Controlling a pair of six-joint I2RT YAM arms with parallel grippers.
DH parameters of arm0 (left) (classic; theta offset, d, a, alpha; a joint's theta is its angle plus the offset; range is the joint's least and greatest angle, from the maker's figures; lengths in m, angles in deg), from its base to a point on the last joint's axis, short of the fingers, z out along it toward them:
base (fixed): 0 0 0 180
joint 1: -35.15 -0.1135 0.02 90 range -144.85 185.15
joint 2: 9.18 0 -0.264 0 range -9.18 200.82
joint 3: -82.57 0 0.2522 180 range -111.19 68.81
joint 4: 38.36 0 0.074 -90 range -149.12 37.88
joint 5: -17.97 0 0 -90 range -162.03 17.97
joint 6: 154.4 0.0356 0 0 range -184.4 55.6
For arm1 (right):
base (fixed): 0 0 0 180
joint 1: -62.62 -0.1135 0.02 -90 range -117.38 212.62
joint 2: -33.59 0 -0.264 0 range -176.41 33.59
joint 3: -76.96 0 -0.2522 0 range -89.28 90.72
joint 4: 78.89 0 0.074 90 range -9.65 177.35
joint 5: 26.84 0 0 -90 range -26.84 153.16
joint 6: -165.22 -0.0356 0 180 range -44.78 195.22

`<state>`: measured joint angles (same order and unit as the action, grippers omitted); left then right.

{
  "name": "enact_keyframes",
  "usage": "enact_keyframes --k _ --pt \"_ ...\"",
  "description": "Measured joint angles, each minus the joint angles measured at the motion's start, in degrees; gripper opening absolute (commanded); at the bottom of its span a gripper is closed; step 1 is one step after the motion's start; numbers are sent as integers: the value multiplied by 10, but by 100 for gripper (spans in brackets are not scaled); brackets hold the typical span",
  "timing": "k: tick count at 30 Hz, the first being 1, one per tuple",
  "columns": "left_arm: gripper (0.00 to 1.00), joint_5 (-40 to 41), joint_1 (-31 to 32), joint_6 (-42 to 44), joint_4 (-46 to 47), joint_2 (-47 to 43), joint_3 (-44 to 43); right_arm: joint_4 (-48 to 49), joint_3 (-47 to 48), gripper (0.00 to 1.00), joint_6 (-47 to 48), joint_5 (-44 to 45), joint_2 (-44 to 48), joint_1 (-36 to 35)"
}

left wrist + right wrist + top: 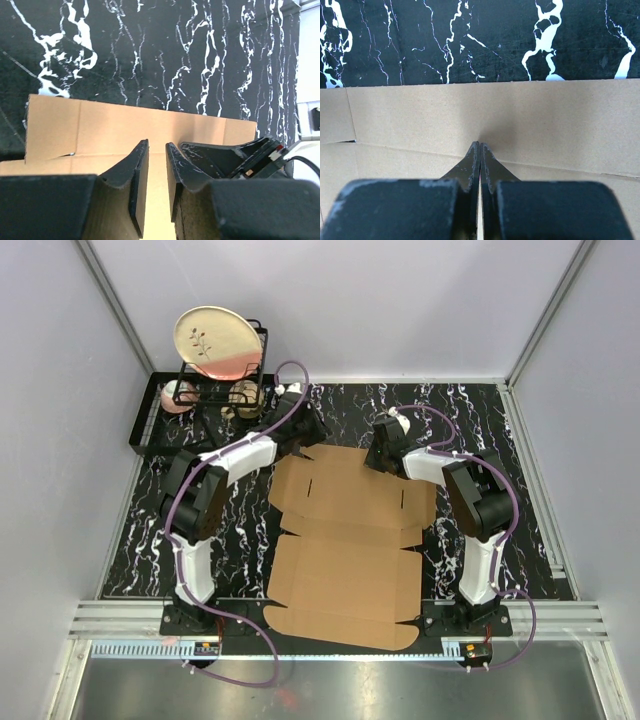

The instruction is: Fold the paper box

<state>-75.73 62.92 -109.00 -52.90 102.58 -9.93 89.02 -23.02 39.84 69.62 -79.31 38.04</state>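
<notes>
The paper box (350,540) is a flat brown die-cut cardboard sheet with flaps and slits, lying unfolded on the black marble table between the two arms. My left gripper (312,436) is over the sheet's far left corner. In the left wrist view its jaws (157,146) stand a narrow gap apart above the far flap (125,125), holding nothing. My right gripper (381,456) is over the far edge toward the right. In the right wrist view its jaws (480,145) are closed tip to tip, down at the crease of the far flap (530,120), with nothing between them.
A black dish rack (245,365) holding a cream plate (216,340) stands at the back left on a black tray (150,425), with a pink bowl (178,395) and a cup (245,395). Grey walls enclose the table on three sides.
</notes>
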Motion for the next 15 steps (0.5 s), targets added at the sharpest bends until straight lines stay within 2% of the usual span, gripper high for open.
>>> enact_keyframes --k 3,4,7,8,12,14,15 --pt "30 1 5 0 -3 8 -19 1 -1 0 -1 0 0 0" --pt "44 6 6 0 -6 8 -19 2 -1 0 -1 0 0 0" --pt "67 53 11 5 -36 8 -19 3 -3 0 -1 1 1 0" --pt "98 76 11 10 -51 7 -19 4 -3 0 -1 2 1 0" --pt "99 166 10 15 -152 7 -56 4 -3 0 -1 2 1 0" --pt "99 179 6 11 -172 7 -75 4 -3 0 -1 1 1 0" --pt "95 179 2 7 -174 7 -80 4 -3 0 -1 2 1 0"
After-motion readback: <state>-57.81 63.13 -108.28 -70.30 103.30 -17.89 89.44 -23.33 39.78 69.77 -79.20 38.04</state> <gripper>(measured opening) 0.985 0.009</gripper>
